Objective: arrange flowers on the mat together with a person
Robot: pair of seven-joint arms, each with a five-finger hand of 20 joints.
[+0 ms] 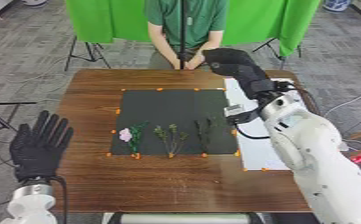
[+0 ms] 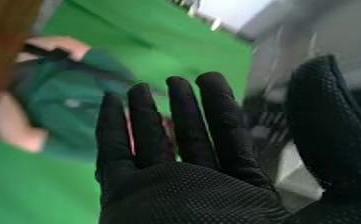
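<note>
In the head view, a dark mat [image 1: 159,107] lies on the table. Along its near part lie a pink flower [image 1: 125,135] with a leafy green stem [image 1: 136,136], thin yellow-green sprigs [image 1: 171,139] in the middle, and darker stems [image 1: 203,136] towards the right. My right hand [image 1: 230,62] is over the table's far right edge, beyond the mat and away from the stems. Its glove [image 2: 194,192] in the right wrist view has straight, spread fingers and holds nothing. My left hand [image 1: 40,152] is open off the table's left side, fingers pointing forward.
A white sheet [image 1: 259,156] lies right of the mat, partly under the right arm. Small orange markers [image 1: 159,89] line the mat's edges. The brown table [image 1: 172,185] reaches nearer to me than the mat. Behind it hangs a green curtain [image 1: 256,25], with black stands beyond the table's edges.
</note>
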